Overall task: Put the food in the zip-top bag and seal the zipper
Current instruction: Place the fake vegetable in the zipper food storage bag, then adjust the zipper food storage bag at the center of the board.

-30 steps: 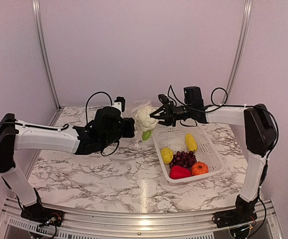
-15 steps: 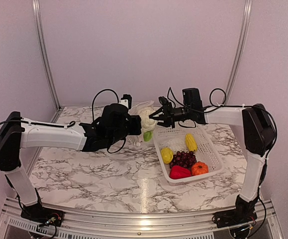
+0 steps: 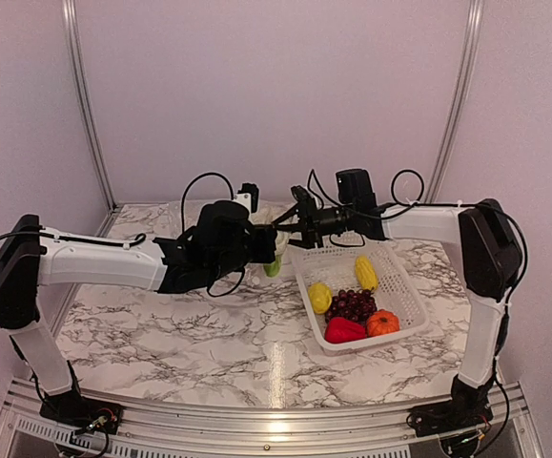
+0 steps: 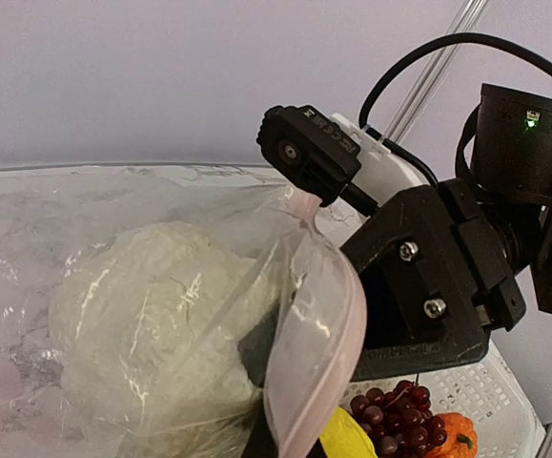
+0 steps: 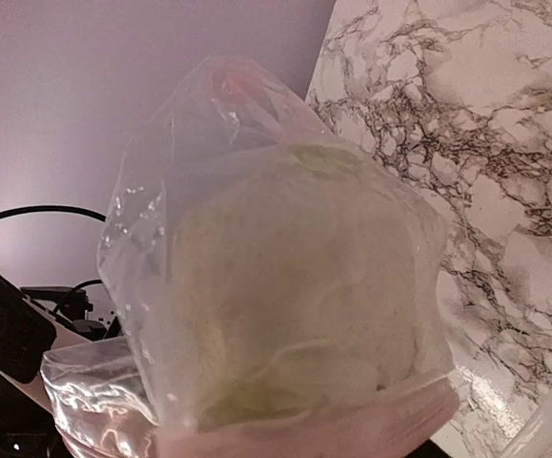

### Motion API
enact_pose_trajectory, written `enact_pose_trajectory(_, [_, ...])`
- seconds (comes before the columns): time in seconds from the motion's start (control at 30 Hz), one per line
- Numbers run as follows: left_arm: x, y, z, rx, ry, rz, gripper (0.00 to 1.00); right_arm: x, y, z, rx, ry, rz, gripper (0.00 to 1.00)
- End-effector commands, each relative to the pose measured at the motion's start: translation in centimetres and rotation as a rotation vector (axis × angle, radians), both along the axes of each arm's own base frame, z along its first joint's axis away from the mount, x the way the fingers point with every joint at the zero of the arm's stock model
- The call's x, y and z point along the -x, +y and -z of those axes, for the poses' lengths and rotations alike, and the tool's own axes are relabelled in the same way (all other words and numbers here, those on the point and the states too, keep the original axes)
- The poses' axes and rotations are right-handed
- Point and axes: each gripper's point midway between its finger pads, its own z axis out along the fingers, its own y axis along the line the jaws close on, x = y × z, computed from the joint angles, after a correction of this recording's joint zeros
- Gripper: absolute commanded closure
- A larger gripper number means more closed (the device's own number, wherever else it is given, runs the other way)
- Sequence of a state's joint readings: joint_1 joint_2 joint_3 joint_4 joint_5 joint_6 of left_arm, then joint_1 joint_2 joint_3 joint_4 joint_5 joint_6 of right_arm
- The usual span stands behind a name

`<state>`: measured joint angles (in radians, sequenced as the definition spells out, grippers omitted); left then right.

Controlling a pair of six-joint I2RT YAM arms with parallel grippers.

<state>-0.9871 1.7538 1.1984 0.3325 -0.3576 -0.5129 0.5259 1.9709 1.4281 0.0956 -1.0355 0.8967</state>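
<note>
Cauliflower (image 4: 147, 315) inside zip-top bag (image 4: 316, 307) — wrists show, top mostly hides.

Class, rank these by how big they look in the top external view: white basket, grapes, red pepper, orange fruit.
1. white basket, clearly largest.
2. grapes and red pepper: too alike to rank.
3. orange fruit, smallest.

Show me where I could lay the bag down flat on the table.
Widest bare marble: near centre, bordered by the left arm, the basket and the front rail. Crowded: back centre, where it meets the right arm at the bag.
</note>
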Motion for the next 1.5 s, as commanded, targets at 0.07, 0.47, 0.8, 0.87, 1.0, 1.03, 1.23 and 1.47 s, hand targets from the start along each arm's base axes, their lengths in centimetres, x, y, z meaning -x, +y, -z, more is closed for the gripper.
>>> enact_pose_trajectory(0.07, [-0.1,-0.5,-1.2,0.011,-0.014,0.001,1.0,2.0,1.1,-4.6,-0.083,-0.154,-0.104,0.21])
enact_pose_trajectory(0.47, [-1.6,5.2,-3.2,0.083,-0.032,-0.11,1.0,1.8,-4.2,-6.4,-0.026,-0.327,-0.038,0.16])
enact_pose_trajectory(0.8, [-1.8,7.0,-3.9,0.127,-0.033,-0.127,1.0,1.0,-4.2,-0.5,0.234,-0.438,0.022,0.49])
enact_pose_trajectory(0.87, [-1.7,7.2,-4.1,0.133,-0.035,-0.129,1.0,1.9,-2.8,0.5,0.259,-0.45,-0.01,0.5])
enact_pose_trajectory(1.0, [-1.6,7.3,-4.4,0.147,-0.034,-0.129,1.0,1.9,-1.0,1.4,0.279,-0.443,-0.038,0.57])
enact_pose_trajectory(1.03, [-1.5,7.4,-4.5,0.152,-0.034,-0.131,1.0,1.8,-0.7,1.8,0.29,-0.436,-0.043,0.59])
enact_pose_trajectory(1.23, [-1.3,7.6,-5.3,0.177,-0.04,-0.131,1.0,1.4,0.0,3.3,0.317,-0.411,-0.05,0.64])
enact_pose_trajectory(1.47, [-1.1,7.6,-5.2,0.191,-0.032,-0.124,1.0,0.9,0.5,4.2,0.322,-0.399,-0.052,0.7])
